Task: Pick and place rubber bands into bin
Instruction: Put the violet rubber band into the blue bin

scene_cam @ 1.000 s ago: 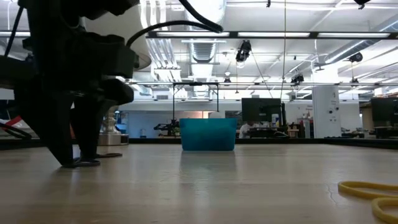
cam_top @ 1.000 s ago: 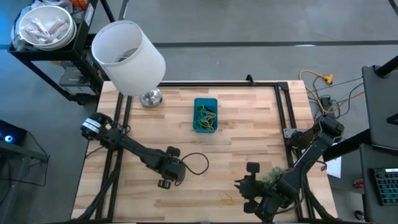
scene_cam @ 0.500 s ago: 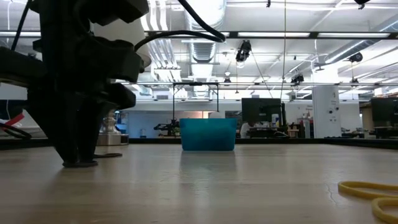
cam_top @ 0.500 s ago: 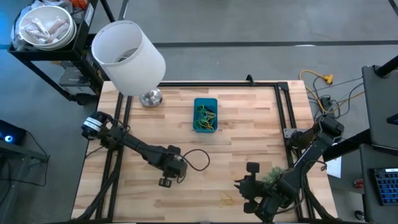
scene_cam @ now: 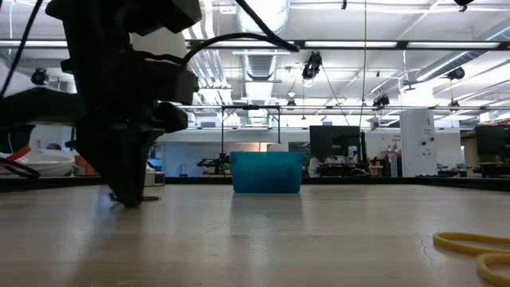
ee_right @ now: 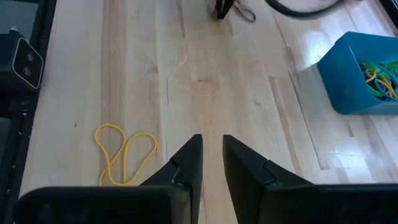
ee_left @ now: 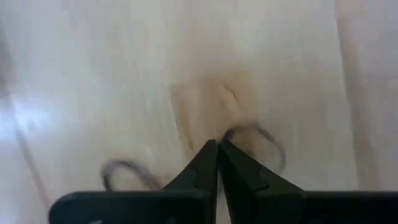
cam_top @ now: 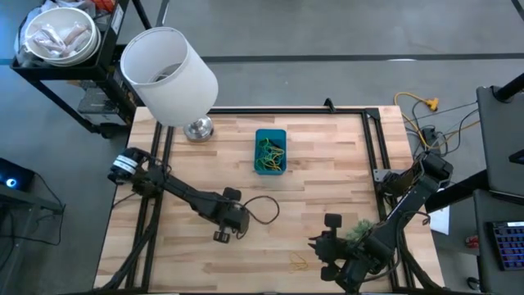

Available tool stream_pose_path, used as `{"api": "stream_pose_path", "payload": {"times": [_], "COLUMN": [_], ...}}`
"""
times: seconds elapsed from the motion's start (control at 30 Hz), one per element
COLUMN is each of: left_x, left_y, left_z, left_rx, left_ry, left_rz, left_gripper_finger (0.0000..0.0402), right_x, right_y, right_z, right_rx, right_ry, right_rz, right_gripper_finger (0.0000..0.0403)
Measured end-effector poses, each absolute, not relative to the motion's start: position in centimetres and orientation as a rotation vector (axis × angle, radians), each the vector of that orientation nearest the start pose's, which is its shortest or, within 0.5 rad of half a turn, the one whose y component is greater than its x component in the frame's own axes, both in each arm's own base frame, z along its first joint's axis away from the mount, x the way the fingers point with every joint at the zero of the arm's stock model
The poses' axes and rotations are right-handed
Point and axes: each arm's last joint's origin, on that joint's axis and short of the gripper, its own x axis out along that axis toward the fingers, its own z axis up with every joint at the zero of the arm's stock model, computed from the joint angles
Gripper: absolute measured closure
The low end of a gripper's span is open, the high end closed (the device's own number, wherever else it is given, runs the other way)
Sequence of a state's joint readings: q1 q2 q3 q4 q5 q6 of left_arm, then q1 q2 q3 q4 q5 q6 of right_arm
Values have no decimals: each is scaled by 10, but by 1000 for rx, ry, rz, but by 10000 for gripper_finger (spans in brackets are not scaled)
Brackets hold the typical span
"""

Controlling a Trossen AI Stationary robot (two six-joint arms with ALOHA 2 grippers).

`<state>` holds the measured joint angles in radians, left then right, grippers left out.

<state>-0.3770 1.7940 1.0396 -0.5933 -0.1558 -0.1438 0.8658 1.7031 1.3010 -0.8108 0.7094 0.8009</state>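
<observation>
Left hand [cam_top: 222, 236] touching surface [cam_top: 327, 164] lower left of centre, fingers together pinching dark rubber band [ee_left: 261, 140]; right hand [ee_right: 210, 155] waiting lower right, fingers slightly apart, holding nothing; yellow band [ee_right: 124, 152] lying beside it

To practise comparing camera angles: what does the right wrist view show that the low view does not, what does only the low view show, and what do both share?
Only the right wrist view: the inside of the bin, with green and yellow bands in it, and the right gripper, its fingers slightly apart over bare wood.

Only the low view: the room behind the table, with its ceiling lights and monitors.

Both: the bin, the yellow band on the table, and the left gripper, shut, its tips down at the table.
</observation>
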Motion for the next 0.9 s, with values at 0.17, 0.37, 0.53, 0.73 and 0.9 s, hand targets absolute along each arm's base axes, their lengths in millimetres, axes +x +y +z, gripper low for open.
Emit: {"api": "stream_pose_path", "payload": {"times": [0.17,0.37,0.53,0.73,0.9], "left_x": [301,302,299,297,301], "left_y": [-113,-110,-107,-102,-100], "left_z": [156,185,205,226,243], "left_rx": [272,294,305,368,451], "left_ry": [1251,1125,1044,937,829], "left_rz": [-39,42,94,218,343], "left_gripper_finger": [401,401,401,401,401], "right_x": [231,231,231,231,231], "right_y": [243,243,242,242,242], "right_z": [240,240,240,240,240], "right_rx": [-110,-114,-117,-118,-118], "right_ry": [817,820,822,823,823], "right_rz": [-202,-203,-204,-204,-205], "right_gripper_finger": [346,346,346,346,346]}}
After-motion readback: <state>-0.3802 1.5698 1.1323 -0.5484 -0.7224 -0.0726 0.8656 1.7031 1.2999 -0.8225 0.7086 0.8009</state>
